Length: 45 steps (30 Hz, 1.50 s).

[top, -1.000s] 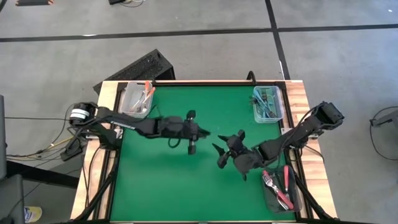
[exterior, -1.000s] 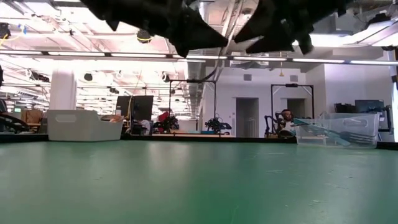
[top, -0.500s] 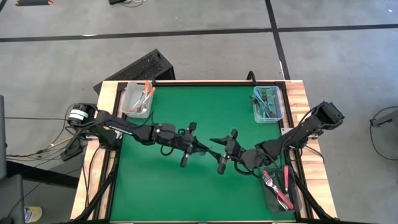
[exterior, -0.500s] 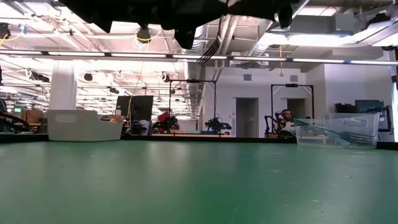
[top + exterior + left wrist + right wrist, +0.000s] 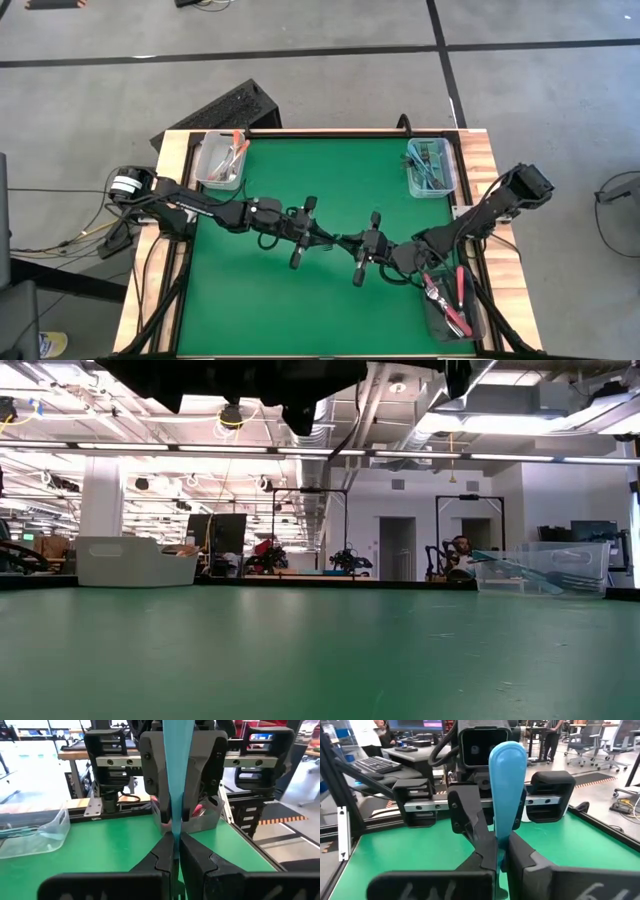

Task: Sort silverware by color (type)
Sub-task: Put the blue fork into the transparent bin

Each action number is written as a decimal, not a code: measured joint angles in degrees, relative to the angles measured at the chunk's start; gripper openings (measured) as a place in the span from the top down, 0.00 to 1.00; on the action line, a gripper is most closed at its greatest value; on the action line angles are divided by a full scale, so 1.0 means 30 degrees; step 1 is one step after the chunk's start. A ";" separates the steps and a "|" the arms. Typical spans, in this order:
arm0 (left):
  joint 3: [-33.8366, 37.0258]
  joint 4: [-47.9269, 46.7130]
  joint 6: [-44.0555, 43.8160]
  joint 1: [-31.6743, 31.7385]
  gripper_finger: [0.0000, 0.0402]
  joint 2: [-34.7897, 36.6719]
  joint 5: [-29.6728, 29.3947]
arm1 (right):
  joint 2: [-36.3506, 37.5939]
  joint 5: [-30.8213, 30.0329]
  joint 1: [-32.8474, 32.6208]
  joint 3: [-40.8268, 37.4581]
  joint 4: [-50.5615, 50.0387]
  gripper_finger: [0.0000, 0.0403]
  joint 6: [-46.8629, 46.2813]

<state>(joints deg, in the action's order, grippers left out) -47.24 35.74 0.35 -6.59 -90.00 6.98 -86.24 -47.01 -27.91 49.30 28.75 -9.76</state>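
Two arms meet over the green table (image 5: 260, 300), their two grippers sharing one light-blue-handled piece of silverware (image 5: 507, 790). Three bins stand at the table's edges: one whitish-grey bin (image 5: 219, 160) at the far left corner, one clear bin (image 5: 431, 167) at the far right corner, one dark bin (image 5: 452, 300) at the near right corner.

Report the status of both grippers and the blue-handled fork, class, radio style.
Left gripper and right gripper both shut on the blue-handled fork, mid-air handover over the green table. Nothing in the way.
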 joint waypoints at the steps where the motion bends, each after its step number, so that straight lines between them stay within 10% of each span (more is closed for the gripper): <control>1: 0.0000 -0.0091 0.0033 0.0000 0.97 0.0000 -0.0052 | 0.0000 -0.0003 0.0051 0.0000 -0.0003 0.94 -0.0009; 11: -0.0036 -0.2166 -0.0842 -0.0025 0.81 0.0000 -0.1226 | 0.2953 0.0639 -0.0286 0.1078 -0.8394 0.96 -0.4442; 26: -0.0036 -0.6498 -0.1534 0.0066 0.76 0.0000 -0.2075 | 0.6925 1.0625 -0.2336 0.3483 -2.6322 0.96 -1.8708; 38: -0.0036 -0.5594 -0.1721 0.0073 0.76 0.0000 -0.3715 | 0.8623 0.8203 -0.4530 0.3483 -3.0084 0.96 -2.2049; 45: -0.0036 -0.5180 -0.2007 0.0095 0.76 0.0000 -0.4598 | 1.0149 0.5636 -0.1045 0.3483 -3.5945 0.96 -2.1882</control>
<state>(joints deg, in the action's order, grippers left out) -47.35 20.19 -5.67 -6.31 -90.00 -6.81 -55.79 -30.11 -31.04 59.75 -79.08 -75.40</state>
